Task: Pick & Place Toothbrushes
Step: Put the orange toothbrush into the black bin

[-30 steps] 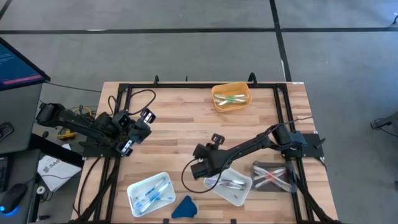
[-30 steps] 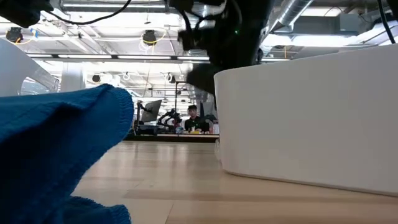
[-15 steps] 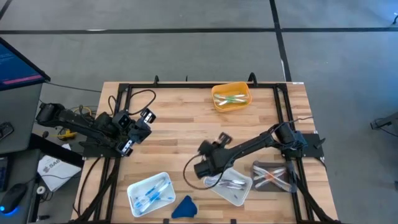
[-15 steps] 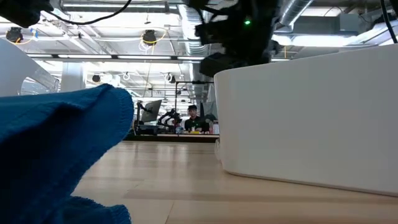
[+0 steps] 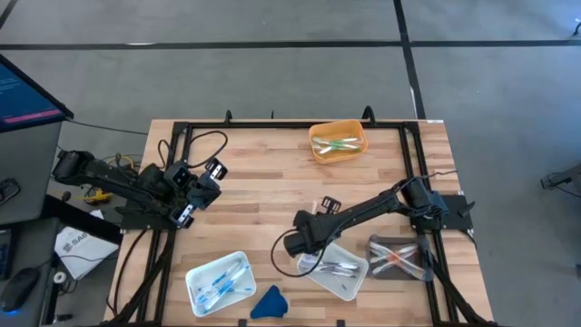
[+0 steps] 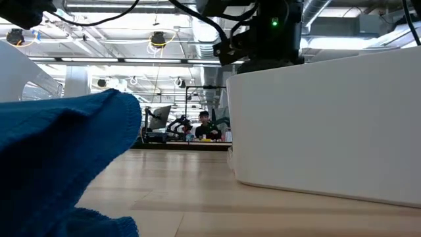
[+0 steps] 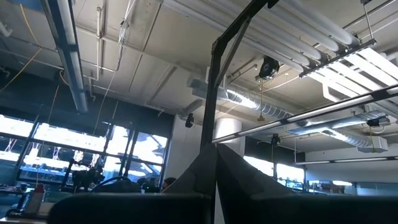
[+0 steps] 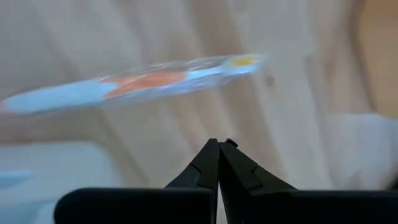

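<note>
reach step: right end effector (image 5: 302,243) shut and empty near an orange toothbrush (image 8: 143,82) at worktop (image 5: 263,195) 6 o'clock; next, likely open to grasp it.

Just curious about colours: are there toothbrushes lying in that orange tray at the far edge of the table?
Yes, the orange tray holds a few green-accented toothbrushes.

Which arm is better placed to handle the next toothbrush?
Right. The right gripper hangs at the edge of the white tray of toothbrushes, fingers shut, one toothbrush close before it. The left gripper waits far off at the table's left edge.
</note>
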